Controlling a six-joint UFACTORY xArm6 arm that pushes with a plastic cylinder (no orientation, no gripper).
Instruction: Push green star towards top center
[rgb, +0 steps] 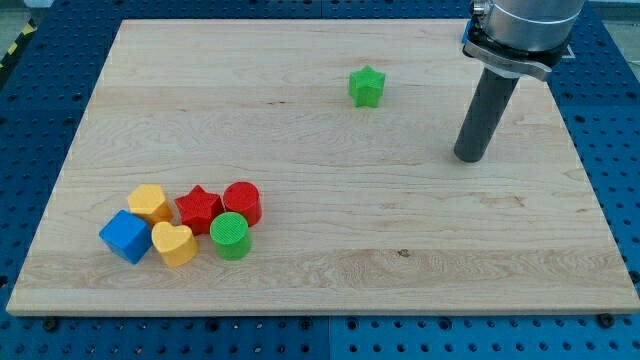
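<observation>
The green star (367, 86) lies on the wooden board (320, 240) in the upper middle, a little right of center. My tip (468, 157) rests on the board to the right of the star and somewhat below it, well apart from it. The dark rod rises from the tip toward the view's top right.
A cluster of blocks sits at the lower left: a blue cube (125, 236), a yellow hexagon-like block (150, 203), a yellow heart (174, 243), a red star (199, 208), a red cylinder (242, 203) and a green cylinder (230, 236). A blue perforated table surrounds the board.
</observation>
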